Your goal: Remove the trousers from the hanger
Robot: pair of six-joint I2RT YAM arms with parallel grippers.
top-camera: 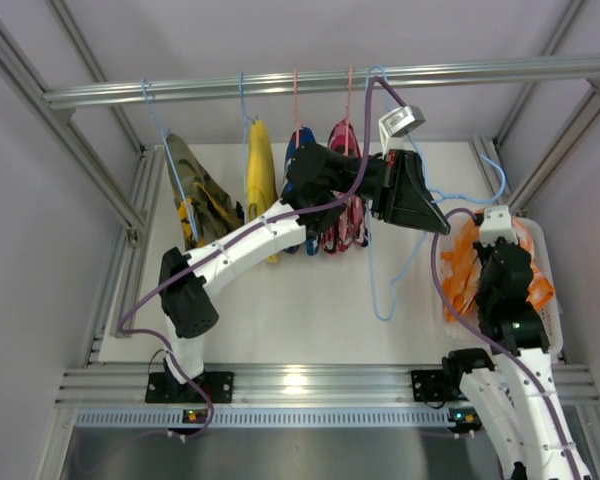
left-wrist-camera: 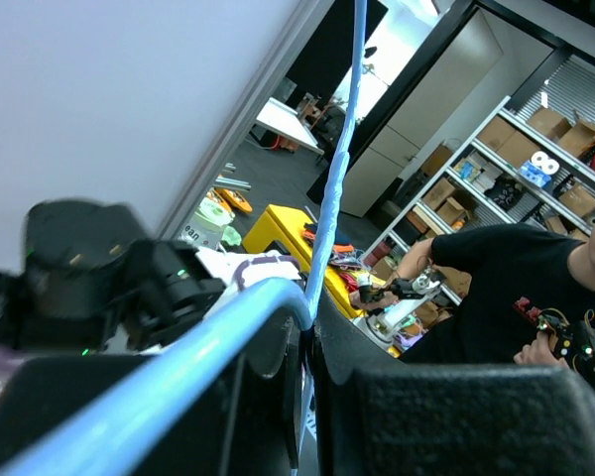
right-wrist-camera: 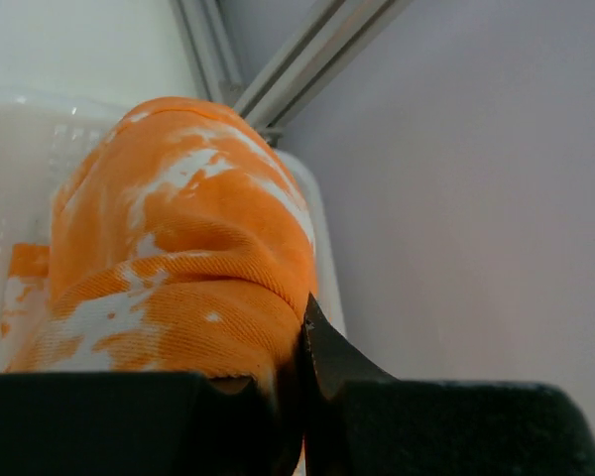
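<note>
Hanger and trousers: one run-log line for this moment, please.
left gripper: shut on hanger | right gripper: shut on trousers | trousers: off hanger, in basket

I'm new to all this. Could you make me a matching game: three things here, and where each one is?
1 bare light-blue hanger
2 orange trousers
3 yellow garment

a hangs untouched beside the camouflage garment
b clamped in the left jaws
c pinched in the right jaws, over the white basket

Pairs: 1-b, 2-c, 3-a
</note>
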